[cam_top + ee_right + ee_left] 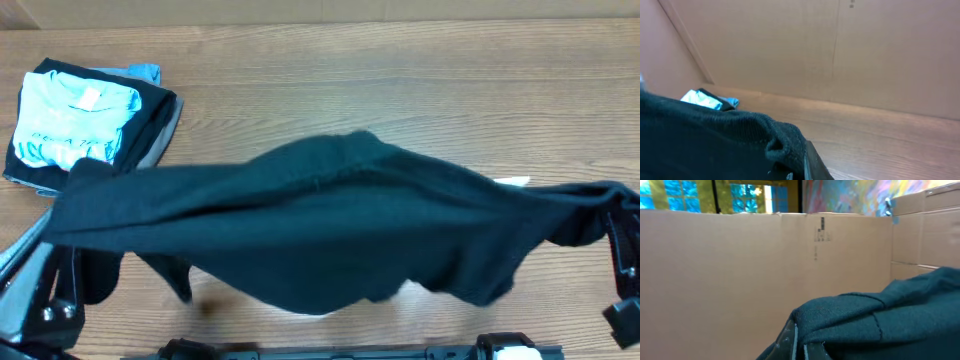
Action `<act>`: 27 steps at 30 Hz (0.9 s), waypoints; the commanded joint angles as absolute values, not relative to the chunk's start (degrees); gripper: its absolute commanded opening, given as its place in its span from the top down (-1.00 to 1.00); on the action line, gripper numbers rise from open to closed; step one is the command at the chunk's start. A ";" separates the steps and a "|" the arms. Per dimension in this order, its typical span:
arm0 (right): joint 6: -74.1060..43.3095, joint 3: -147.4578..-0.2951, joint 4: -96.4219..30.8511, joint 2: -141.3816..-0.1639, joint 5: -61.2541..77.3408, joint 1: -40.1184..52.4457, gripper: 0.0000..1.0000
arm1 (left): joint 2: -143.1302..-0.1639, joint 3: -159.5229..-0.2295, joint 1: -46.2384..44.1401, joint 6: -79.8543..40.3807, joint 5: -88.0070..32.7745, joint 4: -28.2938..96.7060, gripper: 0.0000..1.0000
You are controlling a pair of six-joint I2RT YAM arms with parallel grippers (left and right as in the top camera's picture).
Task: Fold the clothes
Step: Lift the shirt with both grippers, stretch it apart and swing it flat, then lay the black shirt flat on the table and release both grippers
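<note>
**Table** (400,90): wood-grain top, brown, evenly lit.
**Cardboard wall** (715,270): plain tan, stood upright ahead of the left fingers (812,352) and bore small print.
**Windows** (680,192): above and beyond that wall, with blue panes and daylight.
**Colourful panel** (850,195): beside the windows, possibly a mural.
**Second cardboard wall** (880,50): ahead of the right fingers (812,162), met the table's far edge.

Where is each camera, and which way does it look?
Overhead: above the table, straight down on the stretched black T-shirt; left arm, right arm at lower corners.
Left wrist: level, facing the cardboard wall; left fingers under the shirt.
Right wrist: across the table toward the folded clothes stack; right fingers show.
All share the T-shirt.
</note>
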State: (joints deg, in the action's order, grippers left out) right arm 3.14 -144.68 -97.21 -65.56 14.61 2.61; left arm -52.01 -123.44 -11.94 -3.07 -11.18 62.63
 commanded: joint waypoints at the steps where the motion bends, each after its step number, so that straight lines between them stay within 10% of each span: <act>1: 1.43 -145.75 -97.03 -65.63 12.47 2.17 0.93 | -52.07 -122.85 -11.53 -5.39 -11.86 63.00 0.92; 23: 4.95 -142.39 -85.84 -101.47 11.00 2.17 0.92 | -90.85 -113.12 -11.53 -5.17 -5.85 53.93 0.88; 24: 4.93 -142.39 -82.50 -104.95 10.02 2.17 0.88 | -94.52 -113.12 -11.53 -5.13 -4.78 51.72 0.56; 25: 4.93 -142.39 -78.76 -108.64 8.58 2.17 0.46 | -98.19 -113.12 -11.53 -4.71 -3.03 49.19 -0.31; 27: 4.91 -142.39 -70.72 -115.48 5.61 2.15 -0.79 | -105.60 -113.12 -11.46 -2.04 -0.40 43.18 -1.00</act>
State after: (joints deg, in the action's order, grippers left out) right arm 4.56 -142.17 -77.91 -107.57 10.61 2.61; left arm -96.16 -113.47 -11.94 -4.38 -6.00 49.25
